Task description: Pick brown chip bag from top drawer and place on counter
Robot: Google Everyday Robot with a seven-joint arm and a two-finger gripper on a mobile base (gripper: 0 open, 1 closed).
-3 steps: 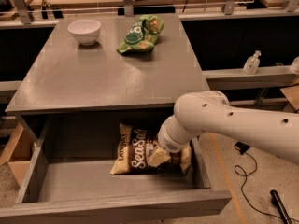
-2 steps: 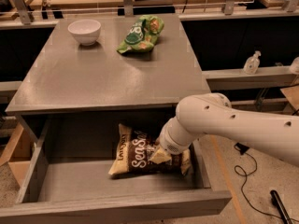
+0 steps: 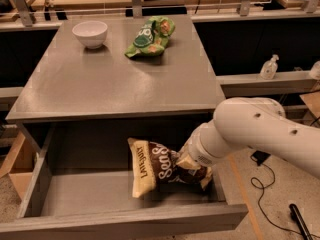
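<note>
**Supervisor:** Report gripper position and state.

**Operator:** I have the gripper (image 3: 186, 163) down inside the top drawer (image 3: 125, 225), at its right side, against the right part of the brown chip bag (image 3: 159, 171). The gripper is clamped on the bag.

**Supervisor:** Location of the bag?

**Operator:** In the drawer, right of centre, toward the far wall. It lies tilted: the cream-yellow left end points down to the drawer floor and the right end sits up under the wrist. The white lettering faces the camera. The drawer is pulled fully out toward me, under the near edge of the counter (image 3: 115, 84).

**Supervisor:** Arm?

**Operator:** The white arm (image 3: 260, 129) enters from the right and slopes down and left into the drawer.

**Supervisor:** Counter contents?

**Operator:** A white bowl (image 3: 90, 33) at the far left and a green chip bag (image 3: 150, 35) at the far centre, near each other but apart.

**Supervisor:** Surroundings?

**Operator:** A pump bottle (image 3: 269, 67) stands on the ledge to the right. A black cable (image 3: 265, 184) lies on the floor at the right.
</note>
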